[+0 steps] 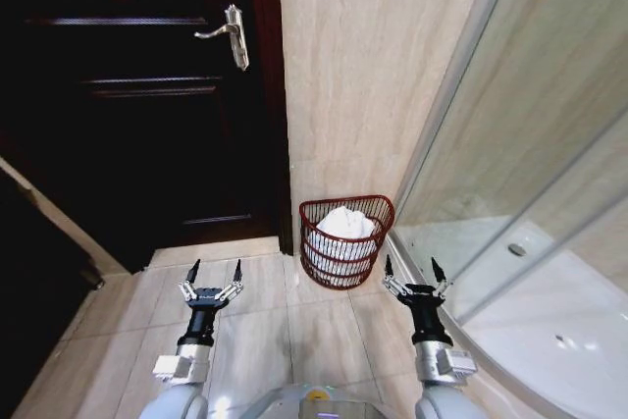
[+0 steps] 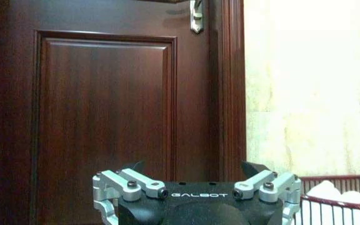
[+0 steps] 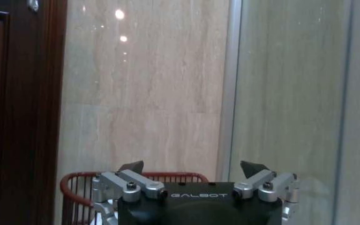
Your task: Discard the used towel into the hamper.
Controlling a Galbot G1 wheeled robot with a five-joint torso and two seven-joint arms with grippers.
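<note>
Task seemingly at its end: white towel (image 1: 344, 224) bundled inside the red-brown wicker hamper (image 1: 345, 272) against the tiled wall beside the dark door (image 1: 137, 95), left gripper (image 1: 215, 272) and right gripper (image 1: 412, 269) low over the floor, fingers spread, holding nothing, no further grasp apparently called for.

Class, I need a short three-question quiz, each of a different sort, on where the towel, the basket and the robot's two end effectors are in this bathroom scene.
1. True or false: the white crumpled towel lies inside the small round red-brown wicker hamper.
2. The hamper stands against the beige tiled wall, between the dark wooden door and: A) a sink B) the glass shower screen C) a toilet?
3. Fill in: the left end effector and the right end effector are both ____ and hold nothing.

Key: 1 true; 2 B; 3 open.
</note>
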